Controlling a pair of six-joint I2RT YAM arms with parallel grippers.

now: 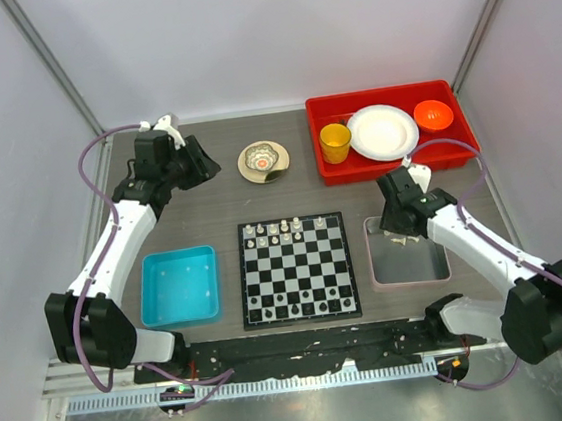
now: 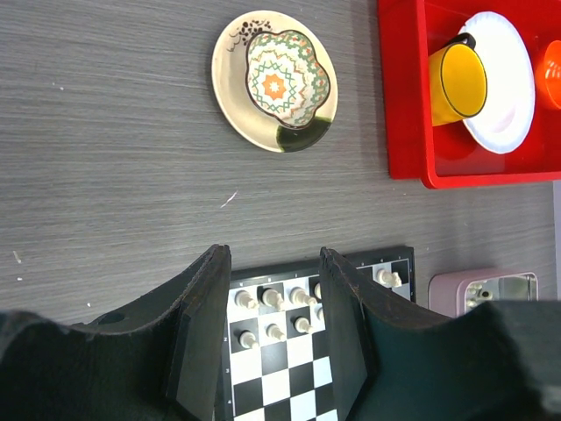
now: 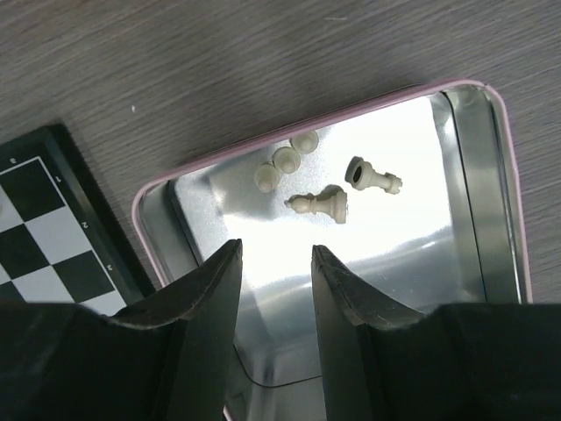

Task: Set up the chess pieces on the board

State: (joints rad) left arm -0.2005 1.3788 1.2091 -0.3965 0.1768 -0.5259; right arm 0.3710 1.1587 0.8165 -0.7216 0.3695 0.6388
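The chessboard [image 1: 297, 269] lies at the table's middle, with several cream pieces [image 1: 272, 233] standing on its far rows and dark pieces along its near row. Those cream pieces also show in the left wrist view [image 2: 273, 300]. My left gripper [image 1: 203, 163] is open and empty, raised at the far left, away from the board. My right gripper [image 1: 400, 233] is open and empty over the pink-rimmed metal tray [image 1: 438, 264]. In the right wrist view several loose cream pieces [image 3: 323, 205] lie in the tray [image 3: 478, 132] just beyond my fingertips [image 3: 230, 263].
A blue bin [image 1: 179, 286] sits left of the board. A patterned dish [image 1: 263, 161] stands at the back middle. A red tray [image 1: 389, 93] at the back right holds a yellow cup [image 1: 335, 142], a white plate [image 1: 383, 131] and an orange bowl [image 1: 433, 114].
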